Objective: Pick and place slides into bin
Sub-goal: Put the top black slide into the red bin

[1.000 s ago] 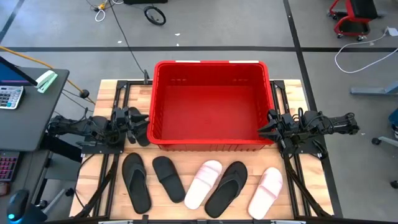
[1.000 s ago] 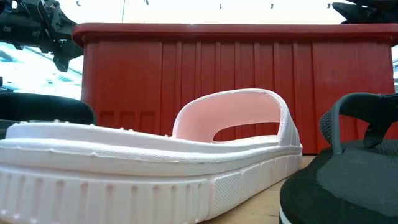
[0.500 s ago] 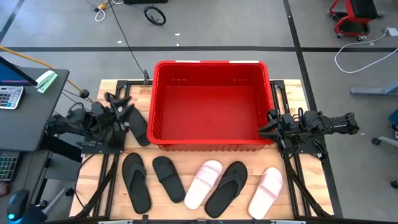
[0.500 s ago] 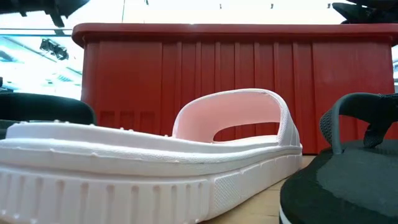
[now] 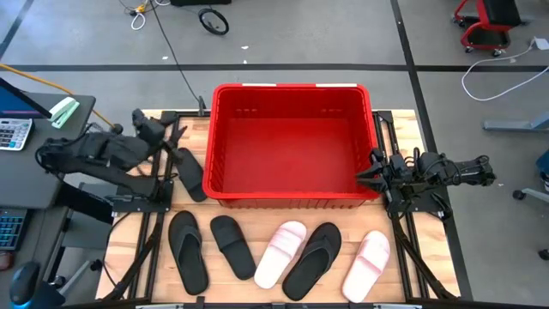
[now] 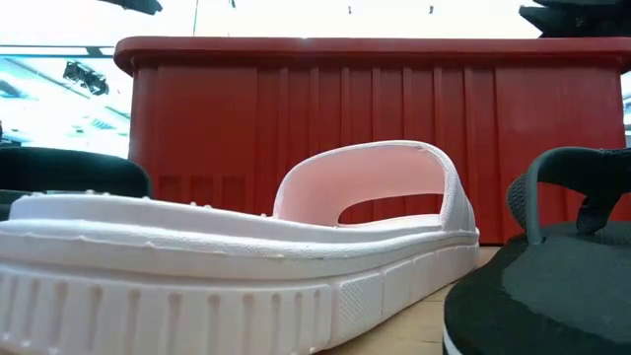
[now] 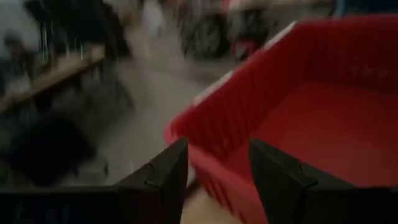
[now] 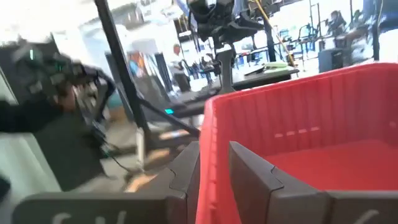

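Observation:
The red bin [image 5: 292,142] stands at the table's middle far side; the low view shows its near wall [image 6: 375,128]. Along the near edge lie a black flip-flop [image 5: 187,251], a black slide [image 5: 232,245], a pink slide [image 5: 280,253], another black flip-flop [image 5: 312,259] and a second pink slide [image 5: 366,264]. One more black slide [image 5: 190,174] lies flat beside the bin's left wall. My left gripper [image 5: 163,129] hangs raised and open left of the bin, its fingers [image 7: 163,180] empty. My right gripper [image 5: 371,169] waits open by the bin's right wall, with a narrow gap [image 8: 214,171].
The low view is filled by the pink slide [image 6: 246,256] and a black flip-flop [image 6: 552,286] in front of the bin. A desk with a calculator [image 5: 13,133] stands left of the table. Bare wood [image 5: 184,124] shows left of the bin at the far side.
My left gripper has risen from just above the black slide beside the bin and drawn toward the table's far left, rolling and tipping up as it went. That slide stays where it lay. My right arm has kept still.

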Action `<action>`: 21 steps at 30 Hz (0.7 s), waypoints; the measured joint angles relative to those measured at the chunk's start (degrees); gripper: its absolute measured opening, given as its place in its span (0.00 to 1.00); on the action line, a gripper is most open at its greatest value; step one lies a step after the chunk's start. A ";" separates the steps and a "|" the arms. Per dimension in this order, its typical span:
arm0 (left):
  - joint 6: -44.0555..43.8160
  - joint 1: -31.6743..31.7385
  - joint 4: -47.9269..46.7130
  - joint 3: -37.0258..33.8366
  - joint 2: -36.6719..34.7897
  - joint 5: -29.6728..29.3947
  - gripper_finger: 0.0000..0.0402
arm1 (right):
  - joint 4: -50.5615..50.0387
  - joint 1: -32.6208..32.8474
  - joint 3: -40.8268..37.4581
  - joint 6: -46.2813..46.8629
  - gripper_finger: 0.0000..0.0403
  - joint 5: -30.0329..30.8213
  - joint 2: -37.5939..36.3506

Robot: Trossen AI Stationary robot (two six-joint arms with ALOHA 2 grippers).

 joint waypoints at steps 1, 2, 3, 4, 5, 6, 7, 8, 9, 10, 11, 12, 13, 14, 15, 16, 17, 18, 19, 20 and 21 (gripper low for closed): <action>-7.43 0.20 -5.26 2.95 2.62 0.77 0.43 | 0.82 0.00 0.00 2.86 0.22 -0.02 0.00; -15.09 0.52 -10.61 5.98 5.17 2.27 0.43 | 1.60 0.00 0.00 6.40 0.22 -0.02 -0.02; -23.45 1.01 -15.58 8.68 7.36 3.78 0.43 | 2.40 0.00 0.00 9.73 0.22 -0.02 0.00; -31.39 1.59 -20.47 11.18 9.40 5.12 0.43 | 3.43 0.00 0.00 12.46 0.22 0.00 0.00; -37.32 2.03 -25.65 13.41 11.43 7.15 0.43 | 4.18 0.00 0.00 13.81 0.22 0.01 -0.02; -41.37 2.47 -30.75 15.27 13.15 9.85 0.43 | 4.65 0.00 0.01 14.14 0.22 0.00 -0.02; -44.25 2.96 -34.66 16.59 14.78 12.52 0.43 | 4.76 0.00 0.04 14.06 0.22 0.11 -0.02; -45.50 3.63 -35.12 16.95 16.21 15.25 0.43 | 4.80 0.00 0.04 13.64 0.22 0.64 -0.01; -44.22 4.47 -34.25 16.61 16.84 17.99 0.43 | 4.84 0.00 0.04 13.43 0.22 1.17 0.04; -42.85 5.21 -33.20 15.89 16.94 21.43 0.43 | 4.84 0.00 0.04 13.45 0.22 1.67 0.04; -42.49 5.88 -32.97 15.53 17.68 24.50 0.43 | 4.84 0.00 0.04 13.65 0.22 1.97 0.04; -43.50 6.82 -33.83 15.12 18.81 26.82 0.43 | 4.84 0.00 0.04 14.20 0.22 1.99 0.04; -46.07 7.85 -35.00 14.46 19.85 28.53 0.43 | 4.87 0.00 0.04 15.08 0.22 1.99 0.04; -47.38 8.72 -35.17 13.17 20.59 29.99 0.43 | 4.92 0.00 0.04 16.00 0.22 2.01 0.07; -47.77 9.38 -34.33 11.41 20.86 31.83 0.43 | 4.94 0.00 0.04 16.66 0.22 2.00 0.09; -48.01 9.96 -34.02 10.02 20.94 33.43 0.43 | 4.97 -0.01 0.04 16.86 0.22 2.08 0.08; -48.34 10.65 -34.75 9.10 21.04 33.80 0.43 | 5.13 -0.02 0.04 16.90 0.22 2.46 0.09; -48.72 11.54 -35.21 8.09 21.22 33.82 0.43 | 5.62 -0.02 0.04 17.09 0.22 2.76 0.09; -49.08 12.44 -35.12 6.87 21.23 34.21 0.43 | 6.42 -0.02 0.04 17.77 0.22 3.02 0.11; -49.45 13.35 -35.08 5.57 20.84 34.83 0.43 | 7.40 -0.02 0.04 18.27 0.22 3.04 0.11; -49.68 14.38 -35.04 4.51 20.57 35.45 0.43 | 8.50 -0.02 0.04 18.32 0.22 3.04 0.27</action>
